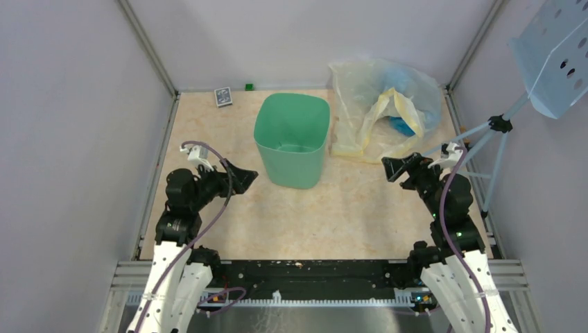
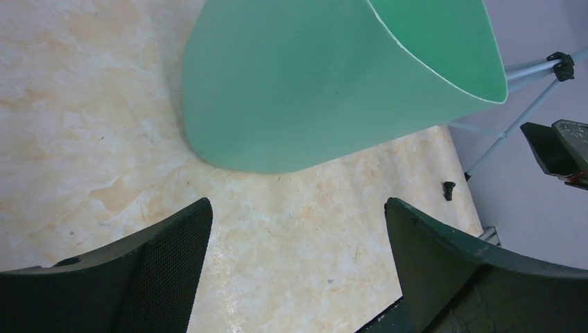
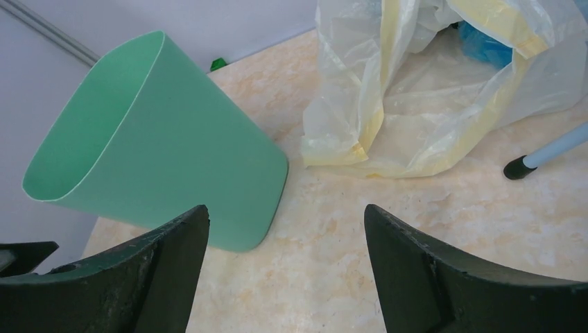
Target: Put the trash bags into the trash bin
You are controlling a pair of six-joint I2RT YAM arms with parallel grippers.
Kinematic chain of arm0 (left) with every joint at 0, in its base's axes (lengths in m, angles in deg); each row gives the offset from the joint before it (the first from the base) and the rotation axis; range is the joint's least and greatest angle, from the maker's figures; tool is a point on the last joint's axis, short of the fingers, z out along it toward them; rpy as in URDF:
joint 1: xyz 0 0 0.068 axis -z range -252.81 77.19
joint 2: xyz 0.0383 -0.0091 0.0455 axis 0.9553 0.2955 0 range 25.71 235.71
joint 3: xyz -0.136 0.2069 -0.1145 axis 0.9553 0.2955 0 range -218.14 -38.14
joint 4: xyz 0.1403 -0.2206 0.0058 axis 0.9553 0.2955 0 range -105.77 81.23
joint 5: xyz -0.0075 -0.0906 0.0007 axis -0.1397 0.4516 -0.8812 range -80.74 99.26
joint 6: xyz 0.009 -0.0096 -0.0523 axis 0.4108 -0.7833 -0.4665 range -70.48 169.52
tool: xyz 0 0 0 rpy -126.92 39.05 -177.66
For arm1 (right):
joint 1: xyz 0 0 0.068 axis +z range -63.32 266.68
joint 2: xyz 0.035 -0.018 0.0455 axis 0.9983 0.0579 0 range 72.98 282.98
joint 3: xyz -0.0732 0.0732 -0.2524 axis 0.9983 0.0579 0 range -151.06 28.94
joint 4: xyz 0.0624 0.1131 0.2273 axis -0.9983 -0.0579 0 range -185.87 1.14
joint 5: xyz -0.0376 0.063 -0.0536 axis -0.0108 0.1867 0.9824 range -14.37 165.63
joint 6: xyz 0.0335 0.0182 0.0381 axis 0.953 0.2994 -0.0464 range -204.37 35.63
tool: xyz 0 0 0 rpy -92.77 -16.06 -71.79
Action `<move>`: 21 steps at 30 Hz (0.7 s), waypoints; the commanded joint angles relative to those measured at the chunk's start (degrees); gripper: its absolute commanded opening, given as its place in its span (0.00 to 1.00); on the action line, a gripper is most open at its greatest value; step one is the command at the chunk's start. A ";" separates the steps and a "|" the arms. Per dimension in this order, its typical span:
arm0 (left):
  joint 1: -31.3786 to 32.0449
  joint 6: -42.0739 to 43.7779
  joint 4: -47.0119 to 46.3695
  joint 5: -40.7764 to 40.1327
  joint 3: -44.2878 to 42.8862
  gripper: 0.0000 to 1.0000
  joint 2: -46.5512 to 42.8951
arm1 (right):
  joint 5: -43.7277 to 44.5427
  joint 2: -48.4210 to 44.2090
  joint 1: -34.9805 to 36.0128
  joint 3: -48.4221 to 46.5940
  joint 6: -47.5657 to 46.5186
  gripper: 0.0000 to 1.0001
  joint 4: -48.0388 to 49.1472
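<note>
Clearly both claws stand wide apart and empty: the left claw [image 1: 248, 177] beside the mint-green tapering plastic bin [image 1: 291, 165], the right claw [image 1: 389, 168] near the larger clear yellowish plastic bag [image 1: 360, 104]. Inside that bag lies the thin, crinkly blue plastic trash bag [image 3: 485, 46], probably light, limp and slippery; pinching a bunched fold seems best.
</note>
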 commanded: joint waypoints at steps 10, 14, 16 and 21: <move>-0.08 1.71 -4.96 3.93 1.13 0.99 2.84 | 1.18 5.00 0.39 -0.29 0.96 0.81 6.15; -0.08 1.10 -6.92 4.38 1.37 0.99 4.99 | -0.34 10.69 0.40 -1.12 2.42 0.80 9.32; -0.08 0.60 -8.10 4.12 1.42 0.99 6.53 | -0.57 13.50 0.40 -2.48 2.57 0.79 9.70; -0.08 -1.29 -11.23 5.69 0.55 0.99 12.70 | 2.90 19.34 0.40 -5.30 1.98 0.79 9.99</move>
